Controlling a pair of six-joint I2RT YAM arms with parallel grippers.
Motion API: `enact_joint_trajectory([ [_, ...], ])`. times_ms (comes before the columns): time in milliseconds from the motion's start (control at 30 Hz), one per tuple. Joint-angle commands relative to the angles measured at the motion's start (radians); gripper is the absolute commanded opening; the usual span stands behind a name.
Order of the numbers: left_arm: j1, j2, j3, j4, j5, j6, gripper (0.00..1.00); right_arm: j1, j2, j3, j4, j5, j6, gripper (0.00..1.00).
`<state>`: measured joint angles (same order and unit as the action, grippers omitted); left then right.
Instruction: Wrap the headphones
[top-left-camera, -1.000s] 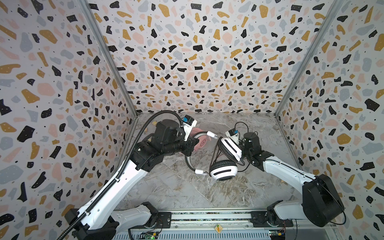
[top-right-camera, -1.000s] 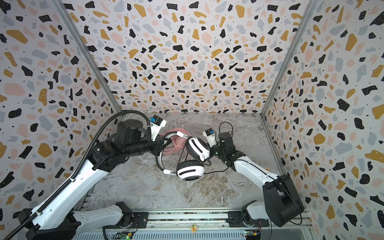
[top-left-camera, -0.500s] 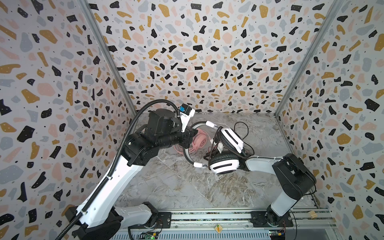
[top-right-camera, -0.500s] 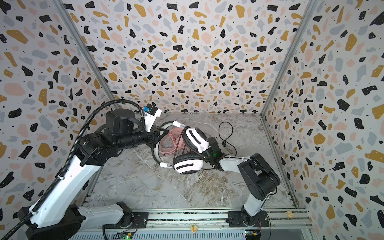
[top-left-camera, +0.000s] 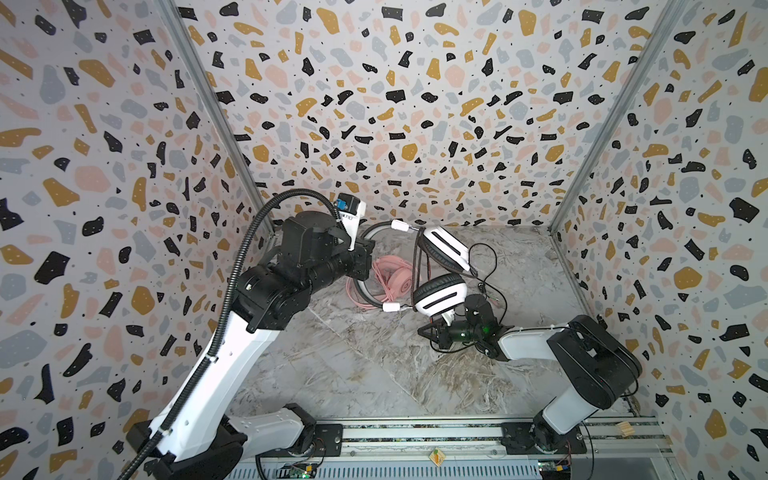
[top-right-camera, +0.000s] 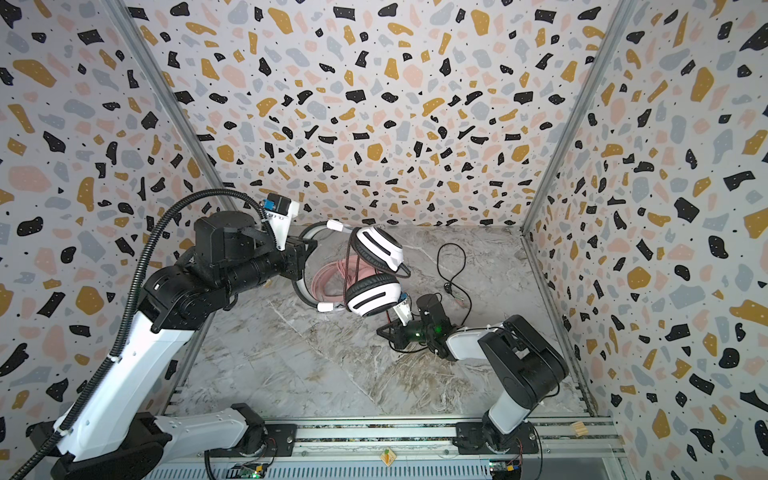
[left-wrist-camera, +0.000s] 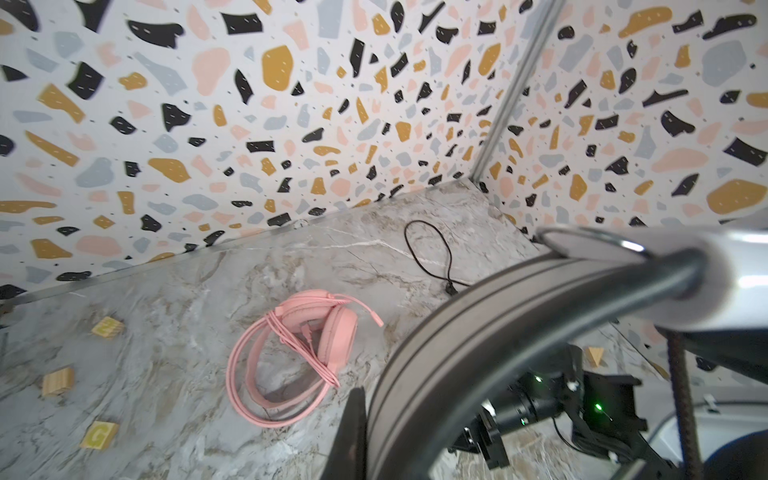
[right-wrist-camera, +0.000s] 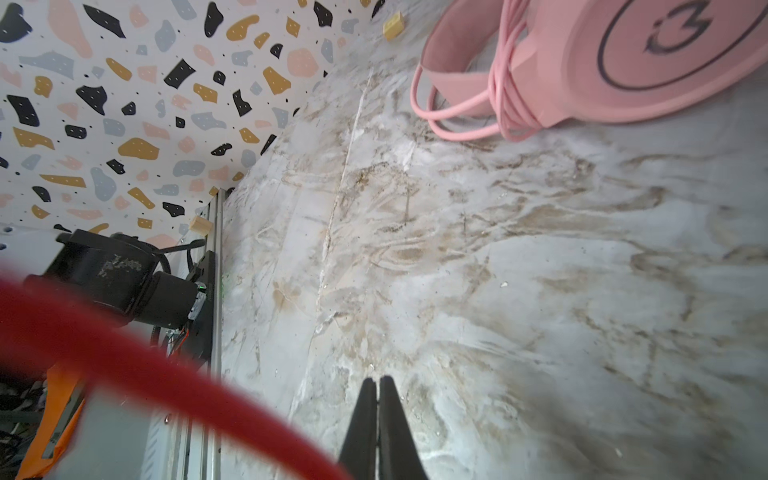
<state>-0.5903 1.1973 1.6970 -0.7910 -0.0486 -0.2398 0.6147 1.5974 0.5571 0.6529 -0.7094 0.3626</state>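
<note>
Left gripper clamps white-and-black headset by band, lifted, likely so black cable trails free for winding. Right gripper pinched closed on white headset's thin cord, just under lower cup. Pink headset wrapped, on table below left gripper.

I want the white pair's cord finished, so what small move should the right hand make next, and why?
Probably keep the right hand shut and wind the black cord round the headphones. That hand is shut on the cord, while the left hand holds the white headphones up.
</note>
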Motion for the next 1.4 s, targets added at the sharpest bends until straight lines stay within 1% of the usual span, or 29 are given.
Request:
enact_joint_trajectory([
  [0,0.037,-0.060,-0.042,0.219,-0.173,-0.103,0.00,0.009,-0.084,-0.034,-0.025,0.036,0.008,0.01],
  [33,0.060,-0.068,-0.069,0.249,-0.194,-0.104,0.00,0.015,-0.106,-0.051,-0.039,0.051,0.008,0.00],
  [100,0.113,-0.073,-0.108,0.305,-0.187,-0.119,0.00,0.028,-0.154,-0.086,-0.072,0.088,0.008,0.00],
  [233,0.229,-0.067,-0.193,0.430,-0.132,-0.214,0.00,0.063,-0.270,-0.164,-0.132,0.154,0.018,0.00],
  [300,0.260,-0.059,-0.234,0.496,-0.143,-0.260,0.00,0.094,-0.340,-0.180,-0.203,0.216,0.003,0.00],
  [367,0.265,-0.045,-0.264,0.546,-0.195,-0.286,0.00,0.140,-0.414,-0.178,-0.295,0.290,-0.025,0.00],
  [467,0.268,-0.022,-0.298,0.598,-0.256,-0.312,0.00,0.196,-0.506,-0.155,-0.417,0.372,-0.047,0.00],
  [600,0.268,0.010,-0.350,0.626,-0.413,-0.314,0.00,0.281,-0.620,-0.084,-0.587,0.492,-0.070,0.00],
  [700,0.268,0.034,-0.379,0.618,-0.538,-0.367,0.00,0.343,-0.670,-0.002,-0.706,0.584,-0.095,0.00],
  [767,0.268,0.055,-0.384,0.615,-0.550,-0.372,0.00,0.374,-0.674,0.069,-0.791,0.646,-0.123,0.00],
  [833,0.264,0.081,-0.380,0.598,-0.552,-0.378,0.00,0.385,-0.678,0.135,-0.841,0.667,-0.138,0.00],
  [867,0.260,0.092,-0.378,0.586,-0.556,-0.378,0.00,0.393,-0.679,0.162,-0.858,0.684,-0.147,0.00],
  [933,0.243,0.107,-0.385,0.579,-0.591,-0.345,0.00,0.412,-0.669,0.239,-0.904,0.757,-0.161,0.00],
  [1000,0.214,0.119,-0.399,0.585,-0.671,-0.301,0.00,0.419,-0.653,0.310,-0.945,0.821,-0.165,0.00],
  [1067,0.174,0.126,-0.416,0.591,-0.741,-0.261,0.00,0.419,-0.643,0.369,-0.958,0.841,-0.178,0.00],
  [1167,0.096,0.140,-0.448,0.605,-0.808,-0.199,0.00,0.419,-0.620,0.458,-0.983,0.881,-0.216,0.00],
  [1267,0.024,0.161,-0.462,0.612,-0.800,-0.096,0.00,0.419,-0.591,0.546,-1.028,0.954,-0.277,0.00],
  [1367,-0.048,0.179,-0.467,0.598,-0.806,-0.046,0.00,0.418,-0.570,0.612,-1.051,1.041,-0.337,0.00],
])
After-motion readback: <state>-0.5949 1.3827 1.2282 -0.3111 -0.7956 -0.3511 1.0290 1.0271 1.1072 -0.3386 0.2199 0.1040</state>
